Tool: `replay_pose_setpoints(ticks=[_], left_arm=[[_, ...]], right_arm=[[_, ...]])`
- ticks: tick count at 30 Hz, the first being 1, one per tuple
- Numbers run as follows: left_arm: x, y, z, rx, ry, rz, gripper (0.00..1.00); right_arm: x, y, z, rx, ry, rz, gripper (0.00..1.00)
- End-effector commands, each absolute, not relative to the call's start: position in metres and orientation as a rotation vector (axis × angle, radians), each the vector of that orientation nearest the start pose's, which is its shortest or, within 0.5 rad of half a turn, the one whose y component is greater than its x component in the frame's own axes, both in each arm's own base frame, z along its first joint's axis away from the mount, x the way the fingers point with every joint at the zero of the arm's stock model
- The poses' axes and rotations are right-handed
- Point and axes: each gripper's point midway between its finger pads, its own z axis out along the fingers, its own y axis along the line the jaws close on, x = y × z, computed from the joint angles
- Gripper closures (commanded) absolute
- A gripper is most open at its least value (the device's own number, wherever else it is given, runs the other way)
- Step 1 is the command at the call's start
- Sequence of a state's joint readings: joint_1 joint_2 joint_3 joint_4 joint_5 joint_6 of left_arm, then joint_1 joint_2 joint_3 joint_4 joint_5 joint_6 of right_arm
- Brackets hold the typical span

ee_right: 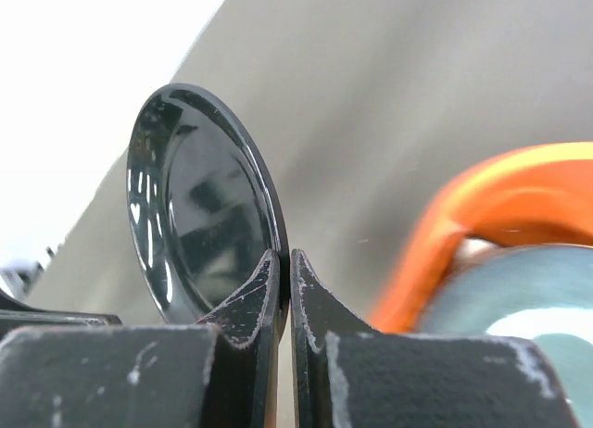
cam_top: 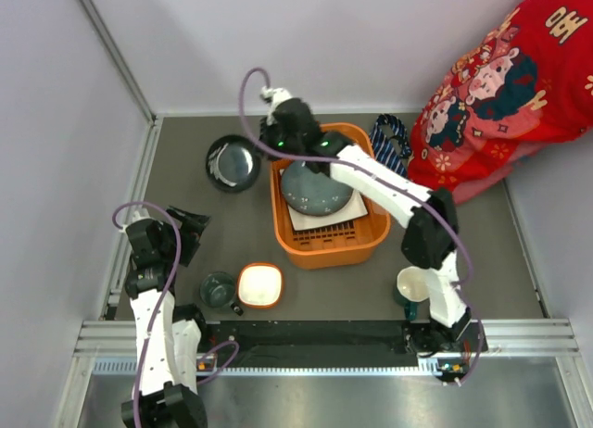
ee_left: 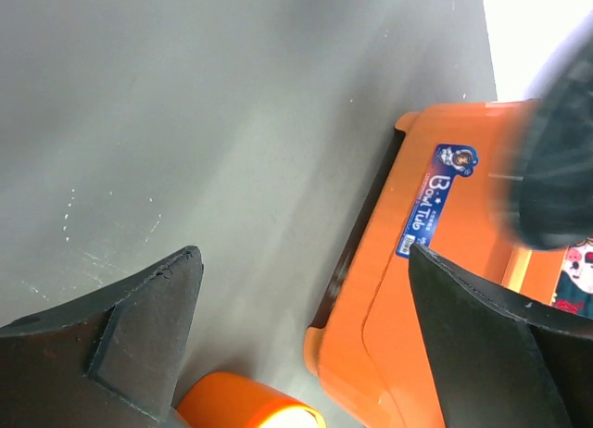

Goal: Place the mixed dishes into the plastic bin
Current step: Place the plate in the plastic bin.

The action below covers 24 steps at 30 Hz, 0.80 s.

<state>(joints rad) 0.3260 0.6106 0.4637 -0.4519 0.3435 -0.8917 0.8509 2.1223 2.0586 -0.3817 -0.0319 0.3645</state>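
Two dishes lie in the orange bin (cam_top: 326, 254), blue-grey plate (cam_top: 315, 189) atop white square plate (cam_top: 357, 208); my right claw (ee_right: 285, 257), pinched together, holds a black plate (cam_top: 232, 162). My left claw (ee_left: 301, 252) gapes wide by the orange bowl (cam_top: 259, 284).

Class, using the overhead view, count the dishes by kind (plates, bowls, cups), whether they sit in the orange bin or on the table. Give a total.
Plates: 3 (white square plate, blue-grey plate, black plate)
Bowls: 1 (orange bowl)
Cups: 2 (teal cup, cream mug)
Total: 6
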Motion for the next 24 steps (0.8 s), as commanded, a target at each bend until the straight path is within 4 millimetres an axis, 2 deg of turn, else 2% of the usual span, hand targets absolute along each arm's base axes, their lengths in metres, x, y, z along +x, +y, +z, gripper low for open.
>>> replay_pose_setpoints(ticks=[1, 3, 4, 6, 7, 8, 9, 10, 11, 12, 13, 15, 16, 17, 18, 19, 24], left_arm=[[0.249, -0.012, 0.144, -1.056, 1.904, -0.708, 0.04], [0.248, -0.012, 0.141, -1.054, 1.915, -0.705, 0.04], [0.248, -0.013, 0.139, -1.052, 1.918, -0.709, 0.04], [0.249, -0.014, 0.138, -1.054, 1.917, -0.721, 0.04], [0.249, -0.014, 0.138, -1.053, 1.915, -0.724, 0.04], [0.250, -0.015, 0.138, -1.053, 1.912, -0.728, 0.04], [0.250, -0.015, 0.136, -1.053, 1.915, -0.730, 0.04], [0.250, -0.015, 0.135, -1.056, 1.915, -0.732, 0.04], [0.250, -0.015, 0.134, -1.057, 1.917, -0.733, 0.04], [0.250, -0.015, 0.134, -1.056, 1.919, -0.732, 0.04], [0.251, -0.015, 0.133, -1.053, 1.920, -0.735, 0.04], [0.251, -0.015, 0.133, -1.051, 1.926, -0.729, 0.04], [0.252, -0.015, 0.133, -1.048, 1.927, -0.728, 0.04], [0.252, -0.015, 0.132, -1.044, 1.931, -0.727, 0.04], [0.253, -0.016, 0.133, -1.034, 1.933, -0.737, 0.02], [0.255, -0.016, 0.135, -1.020, 1.925, -0.743, 0.01], [0.259, -0.018, 0.134, -1.002, 1.943, -0.759, 0.01]], right_arm=[[0.415, 0.402, 0.360, -0.326, 1.818, 0.868, 1.00], [0.419, 0.383, 0.365, -0.294, 1.809, 0.845, 1.00], [0.420, 0.363, 0.371, -0.269, 1.796, 0.826, 1.00], [0.422, 0.342, 0.374, -0.237, 1.787, 0.801, 1.00], [0.427, 0.327, 0.364, -0.215, 1.811, 0.772, 1.00], [0.424, 0.314, 0.372, -0.199, 1.795, 0.763, 1.00], [0.424, 0.307, 0.371, -0.189, 1.799, 0.754, 1.00], [0.426, 0.295, 0.357, -0.177, 1.830, 0.724, 1.00], [0.422, 0.287, 0.361, -0.170, 1.824, 0.713, 1.00], [0.422, 0.281, 0.357, -0.163, 1.832, 0.699, 1.00], [0.421, 0.275, 0.341, -0.162, 1.863, 0.681, 1.00], [0.419, 0.262, 0.335, -0.144, 1.872, 0.664, 1.00], [0.417, 0.257, 0.321, -0.141, 1.903, 0.655, 1.00], [0.416, 0.254, 0.316, -0.135, 1.909, 0.649, 1.00], [0.413, 0.250, 0.316, -0.132, 1.909, 0.649, 1.00], [0.409, 0.249, 0.304, -0.136, 1.932, 0.642, 1.00], [0.402, 0.241, 0.277, -0.129, 1.990, 0.604, 1.00]])
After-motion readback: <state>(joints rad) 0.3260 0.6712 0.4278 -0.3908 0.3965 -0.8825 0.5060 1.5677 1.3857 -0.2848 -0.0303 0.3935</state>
